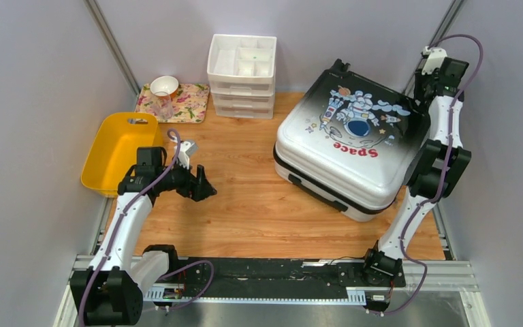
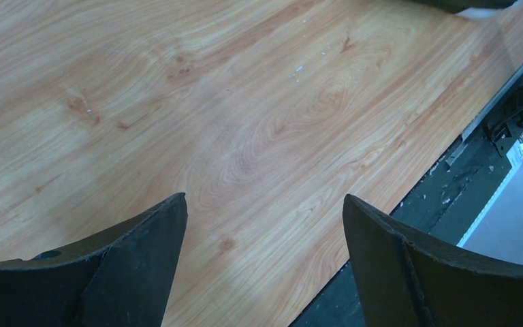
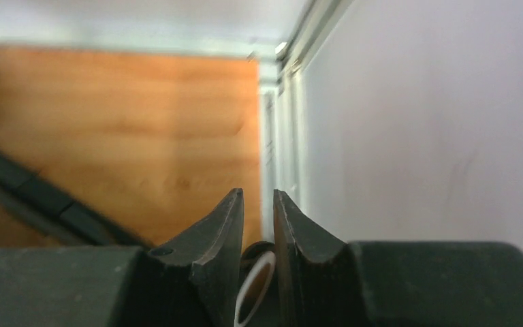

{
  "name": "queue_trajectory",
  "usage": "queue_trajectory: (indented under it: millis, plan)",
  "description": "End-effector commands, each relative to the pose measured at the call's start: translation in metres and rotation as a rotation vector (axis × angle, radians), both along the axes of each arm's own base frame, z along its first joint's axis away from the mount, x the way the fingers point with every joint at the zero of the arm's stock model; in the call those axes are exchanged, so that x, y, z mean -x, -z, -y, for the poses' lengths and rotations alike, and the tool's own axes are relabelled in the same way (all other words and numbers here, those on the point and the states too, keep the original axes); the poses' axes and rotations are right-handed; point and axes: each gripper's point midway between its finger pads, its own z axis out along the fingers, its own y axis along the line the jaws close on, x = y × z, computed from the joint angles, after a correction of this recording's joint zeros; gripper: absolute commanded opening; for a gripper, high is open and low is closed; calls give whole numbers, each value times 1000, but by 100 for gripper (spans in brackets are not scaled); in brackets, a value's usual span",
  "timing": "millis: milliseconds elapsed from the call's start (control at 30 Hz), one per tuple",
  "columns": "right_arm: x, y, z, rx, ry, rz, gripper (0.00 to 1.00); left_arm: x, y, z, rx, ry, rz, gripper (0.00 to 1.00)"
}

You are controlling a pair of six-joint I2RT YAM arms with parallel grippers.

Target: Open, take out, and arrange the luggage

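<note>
The luggage [image 1: 354, 136], a white-to-black hard shell with an astronaut "Space" print, lies closed and flat on the right half of the wooden table. My right gripper [image 1: 420, 102] reaches down at its far right corner, next to the wall. In the right wrist view the right gripper [image 3: 259, 194] has its jaws almost together, with a small white ring [image 3: 255, 286] pinched between them. What the ring is fixed to is hidden. My left gripper [image 1: 204, 187] hovers over bare table left of the luggage. The left gripper [image 2: 265, 204] is open with nothing in it.
A yellow bin [image 1: 119, 146] sits at the left edge. A white drawer organizer [image 1: 242, 68] stands at the back, beside a floral tray [image 1: 191, 105] carrying a white bowl [image 1: 164, 84] and a clear cup. The enclosure wall [image 3: 415, 122] is close beside the right gripper.
</note>
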Motion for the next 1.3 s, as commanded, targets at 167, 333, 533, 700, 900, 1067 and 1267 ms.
queue_trajectory:
  millis: [167,333,533,700,900,1067,1267]
  plan:
    - [119,70,-171,-530,-328,-453,31,-1,-3,20,59,73,22,90]
    - [124,37,-190,-574,-387,-434,43,1,-5,31,67,117,46,88]
    - [156,-44,-169,-530,-397,-240,63,8,-4,40,76,154,128,85]
    - [204,-72,-165,-467,-409,-155,72,14,-1,49,78,193,190,84]
    - [293,-72,-220,-420,-596,-112,70,22,3,54,71,215,260,84]
    - [379,-28,-277,-296,-898,-169,66,28,11,49,38,219,297,84]
    - [427,16,-314,-116,-1053,-170,58,24,11,53,66,175,283,83]
